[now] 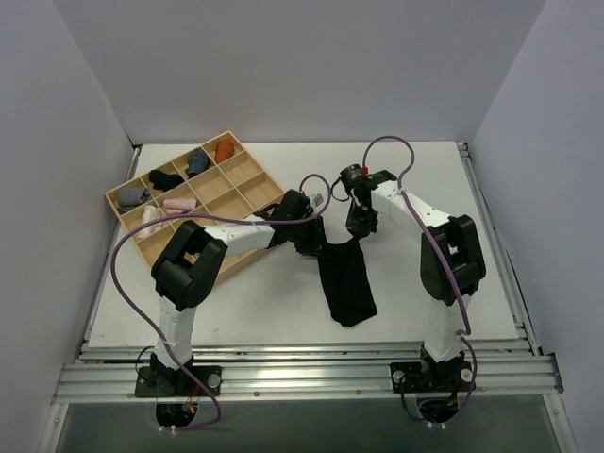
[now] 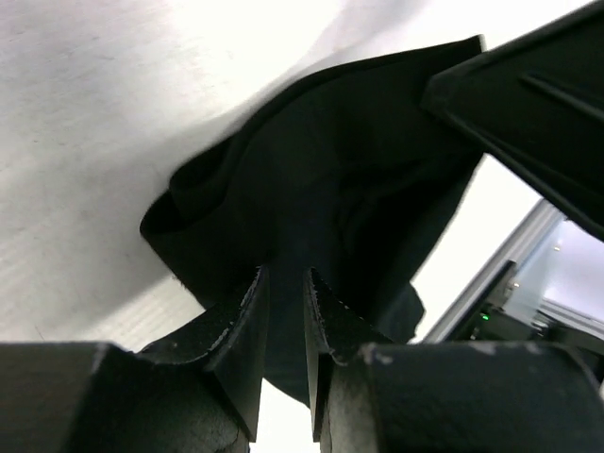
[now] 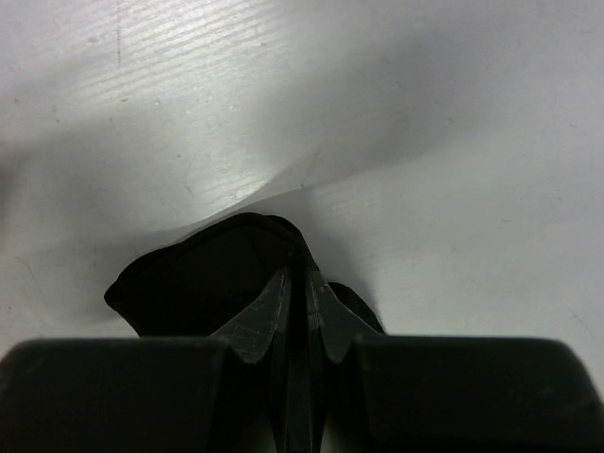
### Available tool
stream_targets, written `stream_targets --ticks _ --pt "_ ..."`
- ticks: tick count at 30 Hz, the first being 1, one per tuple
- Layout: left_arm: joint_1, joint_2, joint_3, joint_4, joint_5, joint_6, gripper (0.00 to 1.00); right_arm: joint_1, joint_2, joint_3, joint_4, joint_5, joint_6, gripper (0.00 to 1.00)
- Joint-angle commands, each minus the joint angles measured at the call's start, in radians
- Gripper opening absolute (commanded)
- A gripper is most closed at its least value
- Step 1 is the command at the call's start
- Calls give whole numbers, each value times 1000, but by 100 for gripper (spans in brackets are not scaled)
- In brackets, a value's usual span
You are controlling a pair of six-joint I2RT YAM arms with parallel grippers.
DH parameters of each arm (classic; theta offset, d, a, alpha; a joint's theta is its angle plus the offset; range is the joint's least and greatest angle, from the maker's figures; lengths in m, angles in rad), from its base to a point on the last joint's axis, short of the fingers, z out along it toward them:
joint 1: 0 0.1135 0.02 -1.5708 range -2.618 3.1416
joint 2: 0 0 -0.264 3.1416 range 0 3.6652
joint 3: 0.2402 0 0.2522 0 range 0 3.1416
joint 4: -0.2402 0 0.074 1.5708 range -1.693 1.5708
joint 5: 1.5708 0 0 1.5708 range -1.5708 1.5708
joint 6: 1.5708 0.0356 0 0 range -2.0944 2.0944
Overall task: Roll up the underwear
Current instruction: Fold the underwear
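The underwear (image 1: 347, 288) is a plain black garment stretched on the white table, its far end raised between the two grippers. My right gripper (image 1: 359, 234) is shut on a fold at that end; in the right wrist view the fingertips (image 3: 300, 269) pinch the black cloth (image 3: 198, 274) together. My left gripper (image 1: 319, 247) sits at the far left corner of the garment. In the left wrist view its jaws (image 2: 284, 274) stand a narrow gap apart, with the bunched underwear (image 2: 340, 170) right at and beyond the tips. The right gripper's black body (image 2: 528, 104) fills the upper right there.
A wooden compartment tray (image 1: 247, 170) stands at the back left, close behind the left arm. It holds rolled bundles: orange (image 1: 224, 149), grey (image 1: 196, 162), black (image 1: 165, 177), pink (image 1: 179, 202). The metal rail (image 1: 302, 373) runs along the near edge.
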Motion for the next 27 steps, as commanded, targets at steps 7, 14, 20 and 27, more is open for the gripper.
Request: stream_targets --ticks 7,14,20,27 --pt "10 77 52 -51 -59 25 29 39 38 102 2 -52 -76 0" --pt "10 97 53 -42 -64 7 29 85 43 136 14 -86 -67 0" --pt "10 71 46 -45 -75 -4 29 99 20 85 41 -89 -38 0" --pt "22 -81 -25 -51 -98 -22 34 96 -26 10 61 -67 -27 0"
